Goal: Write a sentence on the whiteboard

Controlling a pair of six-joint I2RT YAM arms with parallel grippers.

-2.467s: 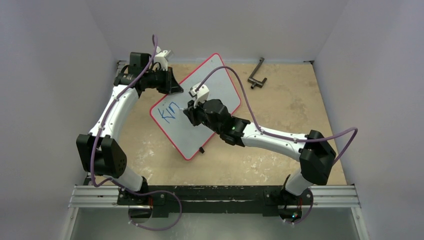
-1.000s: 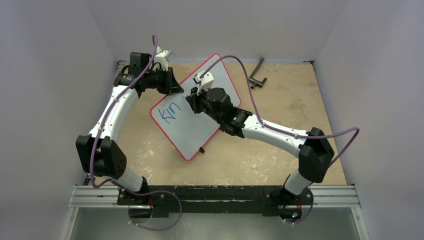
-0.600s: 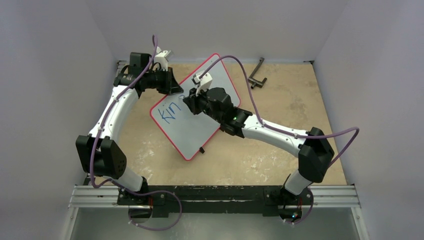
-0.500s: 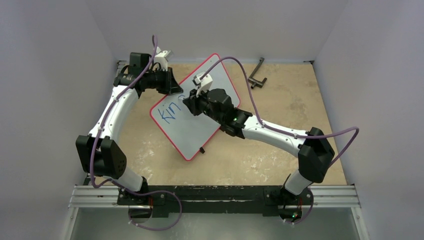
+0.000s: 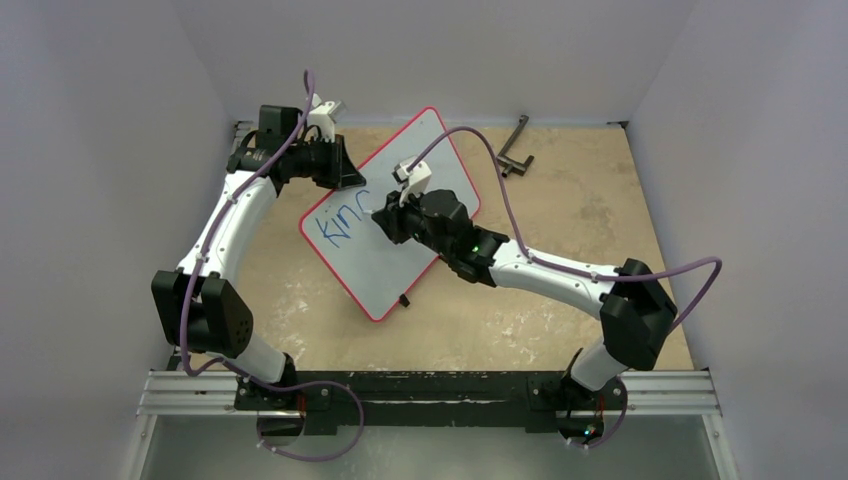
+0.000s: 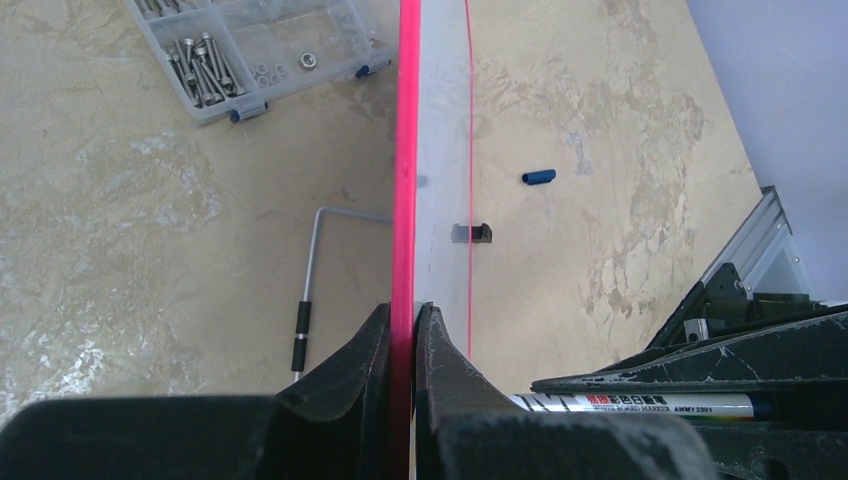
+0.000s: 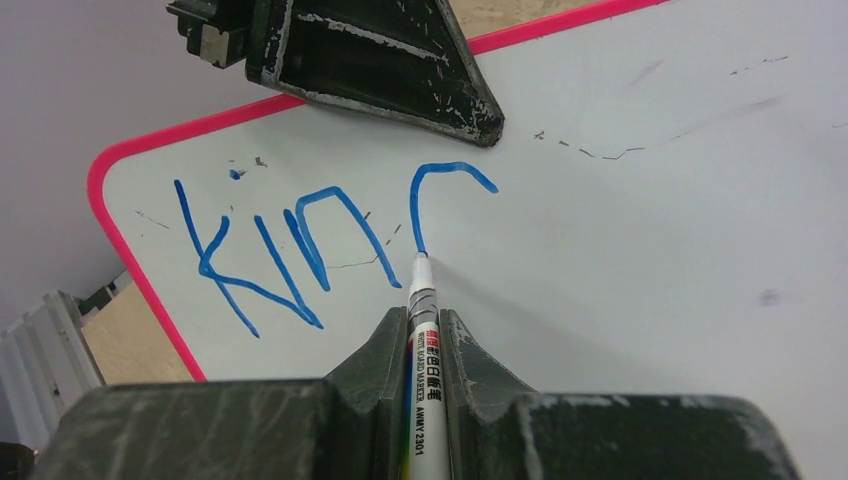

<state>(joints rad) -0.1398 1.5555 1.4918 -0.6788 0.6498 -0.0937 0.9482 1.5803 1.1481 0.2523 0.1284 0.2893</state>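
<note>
The whiteboard [image 5: 395, 262] with its thin red rim is held slanted above the table. My left gripper [image 5: 345, 172] is shut on its far-left rim, and the left wrist view shows both fingers pinching the red edge [image 6: 408, 150]. My right gripper [image 7: 423, 315] is shut on a white marker [image 7: 426, 350] whose tip touches the board [image 7: 650, 200]. The sentence [image 7: 300, 245] reads "Kin" in blue, followed by a fresh hooked stroke that ends at the tip. From above, the right gripper [image 5: 385, 215] sits just right of the blue letters [image 5: 335, 222].
A black angled tool [image 5: 514, 150] lies at the back right. The left wrist view shows a clear compartment box of screws [image 6: 250, 50], a hex key [image 6: 310, 290], a blue cap [image 6: 537, 177] and a black clip [image 6: 470, 233] on the board's edge. Walls close in on three sides.
The right gripper has drawn a curved blue stroke after "Kin", moving over the top of the arc and down toward me. The left gripper and the board have stayed still.
</note>
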